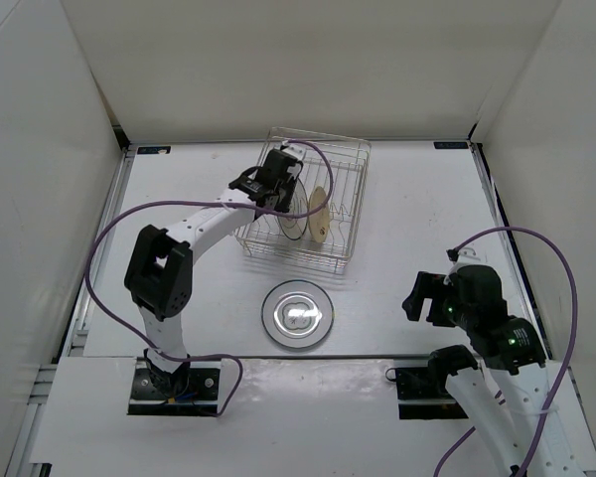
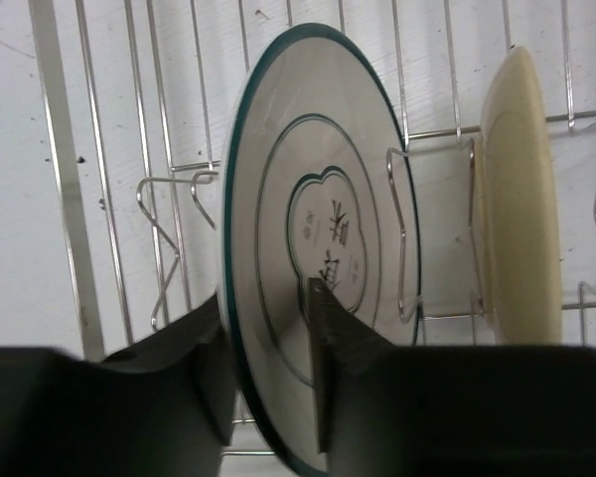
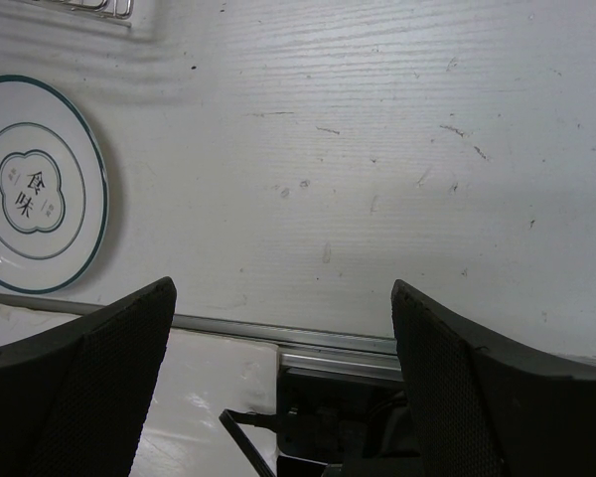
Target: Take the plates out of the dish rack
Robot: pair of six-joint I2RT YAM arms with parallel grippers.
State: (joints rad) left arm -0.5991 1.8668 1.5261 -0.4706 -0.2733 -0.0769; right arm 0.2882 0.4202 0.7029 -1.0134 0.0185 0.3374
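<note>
The dish rack [image 1: 350, 157] stands at the back middle of the table. Two plates stand on edge between its wire dividers [image 2: 405, 238]: a white-grey one with a dark rim [image 2: 318, 169] and a plain tan one [image 2: 521, 199] to its right. My left gripper [image 2: 273, 368] reaches into the rack and is shut on the dark-rimmed plate's edge, one finger [image 2: 350, 348] against its printed face and the other behind it. A second dark-rimmed plate [image 1: 297, 313] lies flat on the table in front of the rack. My right gripper [image 3: 283, 328] hangs open and empty near the table's front right.
The rack's outer frame wire [image 2: 55, 149] runs left of the gripped plate. In the right wrist view the flat plate [image 3: 35, 189] lies at the left, and a metal rail [image 3: 278, 333] marks the table's near edge. White walls enclose the table.
</note>
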